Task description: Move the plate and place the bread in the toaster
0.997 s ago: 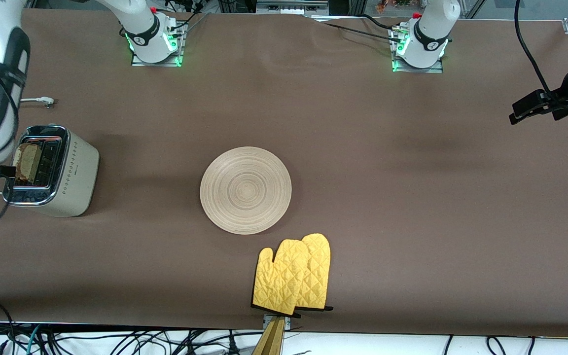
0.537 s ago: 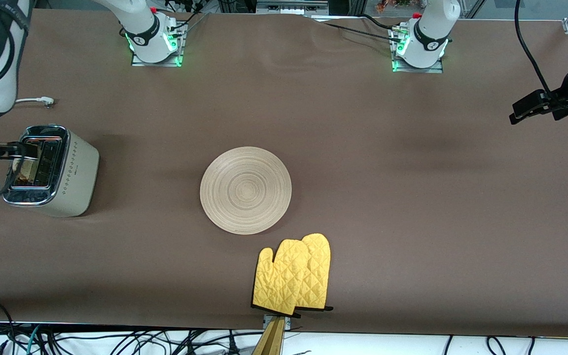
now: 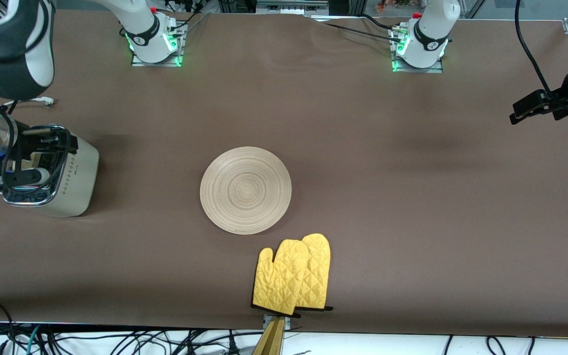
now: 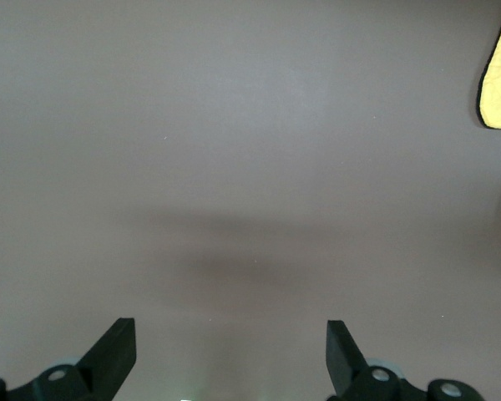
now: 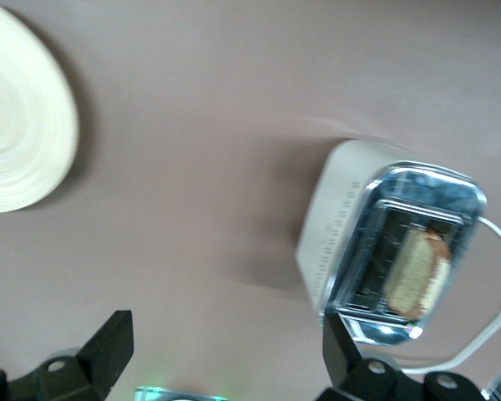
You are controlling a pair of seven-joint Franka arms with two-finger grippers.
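The bread (image 5: 417,276) stands in 1 slot of the toaster (image 3: 74,177) at the right arm's end of the table; the plate (image 3: 245,190) lies mid-table. The right gripper (image 5: 225,355) hangs empty, fingers apart, over the toaster; the left gripper (image 4: 230,355) waits, spread and empty, over bare table

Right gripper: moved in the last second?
Yes. The right gripper, open, has swung from the toaster's table-edge side to over its slots, toward the plate. The bread sits in a slot.
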